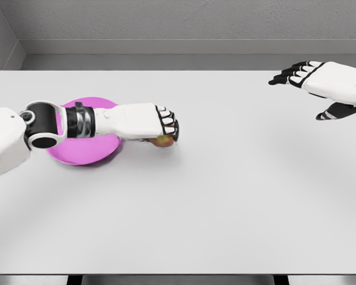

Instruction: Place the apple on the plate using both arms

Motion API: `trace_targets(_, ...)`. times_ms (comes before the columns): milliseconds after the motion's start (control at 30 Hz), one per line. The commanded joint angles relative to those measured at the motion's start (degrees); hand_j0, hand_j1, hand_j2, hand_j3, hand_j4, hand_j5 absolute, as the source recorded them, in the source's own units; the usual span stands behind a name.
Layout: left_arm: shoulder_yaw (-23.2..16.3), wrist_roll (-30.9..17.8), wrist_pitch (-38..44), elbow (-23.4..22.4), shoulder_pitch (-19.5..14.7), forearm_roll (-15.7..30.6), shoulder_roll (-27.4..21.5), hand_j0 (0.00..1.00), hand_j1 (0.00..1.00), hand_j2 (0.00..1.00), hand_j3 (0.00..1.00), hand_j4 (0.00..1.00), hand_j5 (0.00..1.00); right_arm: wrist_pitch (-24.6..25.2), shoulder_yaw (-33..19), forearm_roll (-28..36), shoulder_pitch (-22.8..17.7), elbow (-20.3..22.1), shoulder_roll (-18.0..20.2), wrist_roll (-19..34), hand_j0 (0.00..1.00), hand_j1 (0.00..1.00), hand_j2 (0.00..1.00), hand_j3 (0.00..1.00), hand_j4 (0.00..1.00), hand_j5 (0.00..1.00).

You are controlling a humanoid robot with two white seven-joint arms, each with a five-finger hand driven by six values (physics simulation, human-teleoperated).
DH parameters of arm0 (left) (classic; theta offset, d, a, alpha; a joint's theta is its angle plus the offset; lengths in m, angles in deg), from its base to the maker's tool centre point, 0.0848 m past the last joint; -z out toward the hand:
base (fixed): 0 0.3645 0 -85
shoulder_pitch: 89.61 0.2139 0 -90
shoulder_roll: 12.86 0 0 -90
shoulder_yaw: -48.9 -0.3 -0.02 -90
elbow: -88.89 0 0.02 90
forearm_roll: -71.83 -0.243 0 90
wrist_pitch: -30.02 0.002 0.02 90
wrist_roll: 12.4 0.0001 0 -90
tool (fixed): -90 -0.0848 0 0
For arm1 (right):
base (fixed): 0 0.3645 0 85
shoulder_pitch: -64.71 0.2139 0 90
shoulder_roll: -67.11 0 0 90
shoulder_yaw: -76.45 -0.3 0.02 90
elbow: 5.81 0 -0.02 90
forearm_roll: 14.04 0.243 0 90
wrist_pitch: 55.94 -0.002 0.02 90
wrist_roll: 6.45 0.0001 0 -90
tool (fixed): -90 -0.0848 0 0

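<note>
We've got the left hand [147, 122] curled over the apple [163, 141] on the table [225, 196], just beside the pink plate [83, 153] behind its wrist. Nothing visible in the plate. Right hand [323, 86] hovers with fingers spread, well apart.

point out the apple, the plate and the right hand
apple [163, 141], head view, the bit showing under the left hand's fingers
plate [83, 155], head view, bare pink front rim
right hand [320, 80], head view, white back of the hand
</note>
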Motion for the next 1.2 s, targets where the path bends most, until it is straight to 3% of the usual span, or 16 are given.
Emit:
trace_targets(0, 4.40, 0.24, 0.29, -1.74, 0.09, -0.30, -1.53, 0.23, 0.23, 0.23, 0.23, 0.23, 0.23, 0.10, -0.01, 0.17, 0.00, 0.00, 0.06, -0.03, 1.00, 1.00, 1.00, 1.00, 1.00, 1.00)
trace_targets(200, 8.35, 0.24, 0.29, -1.91, 0.61, -0.21, -7.60, 0.23, 0.23, 0.23, 0.23, 0.23, 0.23, 0.10, -0.01, 0.17, 0.00, 0.00, 0.06, -0.03, 1.00, 1.00, 1.00, 1.00, 1.00, 1.00)
trace_targets(300, 9.94, 0.24, 0.29, -6.48, 0.88, -0.21, -9.18, 0.23, 0.23, 0.23, 0.23, 0.23, 0.23, 0.10, -0.01, 0.17, 0.00, 0.00, 0.06, -0.03, 1.00, 1.00, 1.00, 1.00, 1.00, 1.00)
trace_targets(433, 9.76, 0.06, 0.29, -10.62, 1.23, -0.83, -10.06, 0.24, 0.24, 0.24, 0.24, 0.24, 0.24, 0.10, -0.01, 0.17, 0.00, 0.00, 0.06, -0.03, 1.00, 1.00, 1.00, 1.00, 1.00, 1.00)
trace_targets(700, 9.41, -2.05, 0.29, -10.62, 4.40, -2.67, -9.98, 0.26, 0.26, 0.26, 0.26, 0.26, 0.26, 0.10, -0.01, 0.17, 0.00, 0.00, 0.06, -0.03, 1.00, 1.00, 1.00, 1.00, 1.00, 1.00)
trace_targets(733, 9.41, -2.05, 0.29, -10.62, 4.40, -2.67, -9.98, 0.30, 0.30, 0.30, 0.30, 0.30, 0.30, 0.10, -0.01, 0.17, 0.00, 0.00, 0.06, -0.03, 1.00, 1.00, 1.00, 1.00, 1.00, 1.00)
trace_targets(767, 9.41, -2.05, 0.29, -10.62, 4.40, -2.50, -9.98, 0.45, 0.45, 0.45, 0.45, 0.45, 0.45, 0.10, -0.01, 0.17, 0.00, 0.00, 0.06, -0.03, 1.00, 1.00, 1.00, 1.00, 1.00, 1.00)
trace_targets(833, 9.50, -2.05, 0.29, -10.53, 4.40, -2.32, -9.98, 0.87, 0.87, 0.87, 0.87, 0.87, 0.87, 0.10, -0.01, 0.17, 0.00, 0.00, 0.06, -0.03, 1.00, 1.00, 1.00, 1.00, 1.00, 1.00)
trace_targets(867, 9.50, -2.05, 0.29, -10.53, 4.40, -2.32, -10.06, 1.00, 1.00, 1.00, 1.00, 1.00, 1.00, 0.10, -0.01, 0.17, 0.00, 0.00, 0.06, -0.03, 1.00, 1.00, 1.00, 1.00, 1.00, 1.00)
trace_targets(1167, 9.67, -1.96, 0.29, -9.91, 4.31, -2.15, -10.15, 1.00, 1.00, 1.00, 1.00, 1.00, 1.00, 0.10, -0.01, 0.17, -0.09, 0.00, 0.06, -0.03, 1.00, 1.00, 1.00, 1.00, 1.00, 1.00)
